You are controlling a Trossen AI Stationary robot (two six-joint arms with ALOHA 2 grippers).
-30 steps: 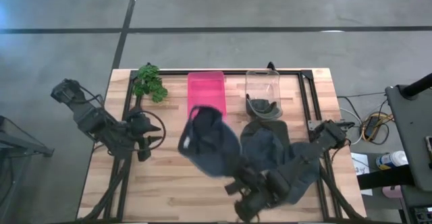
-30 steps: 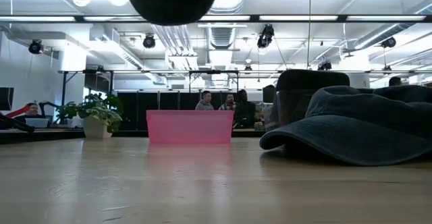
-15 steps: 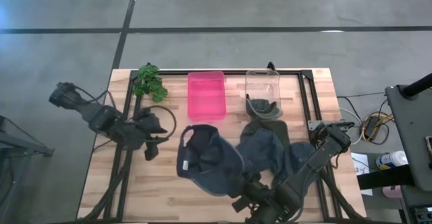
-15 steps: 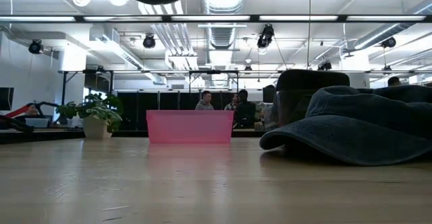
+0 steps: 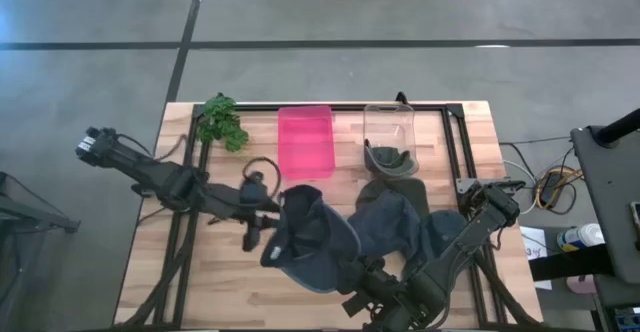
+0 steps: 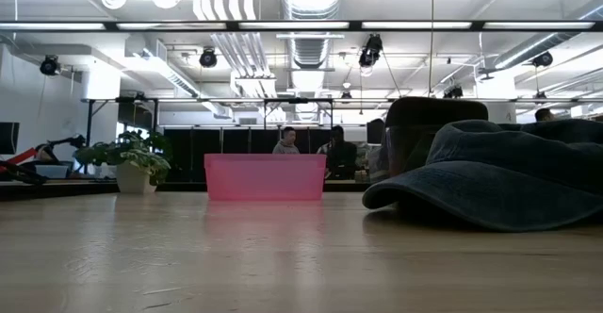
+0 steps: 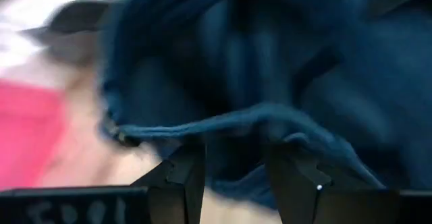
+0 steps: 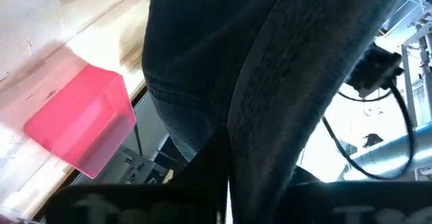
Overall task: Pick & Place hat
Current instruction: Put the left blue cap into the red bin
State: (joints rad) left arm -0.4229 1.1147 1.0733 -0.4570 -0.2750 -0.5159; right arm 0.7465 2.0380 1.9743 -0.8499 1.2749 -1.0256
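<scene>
My right end effector [image 5: 352, 294] is clamped shut on the brim of a dark blue hat [image 5: 310, 234], holding it up over the middle of the table [image 5: 190, 272] — the crown hangs open toward my left side. In the last second I have carried it back a little from the pink bin [image 5: 305, 140], so it now sits slightly nearer the front edge. Meanwhile my left arm has swung in from the table's left side, and my left end effector [image 5: 262, 222] has come right up to the hat's rim, fingers spread, not yet gripping. In its wrist view the folded blue edge lies just past the 2 open fingertips [image 7: 192, 163]; that picture is blurred, so whether they touch the cloth I cannot tell.

I read this as a handover or a 2-armed hold being set up: the left needs to close on the rim before the hat goes anywhere. A 2nd hat [image 5: 400, 222] lies on the table just beside, and a 3rd seems to sit in the clear bin [image 5: 390, 132] at the back. A small plant [image 5: 222, 122] stands at the far left corner.
</scene>
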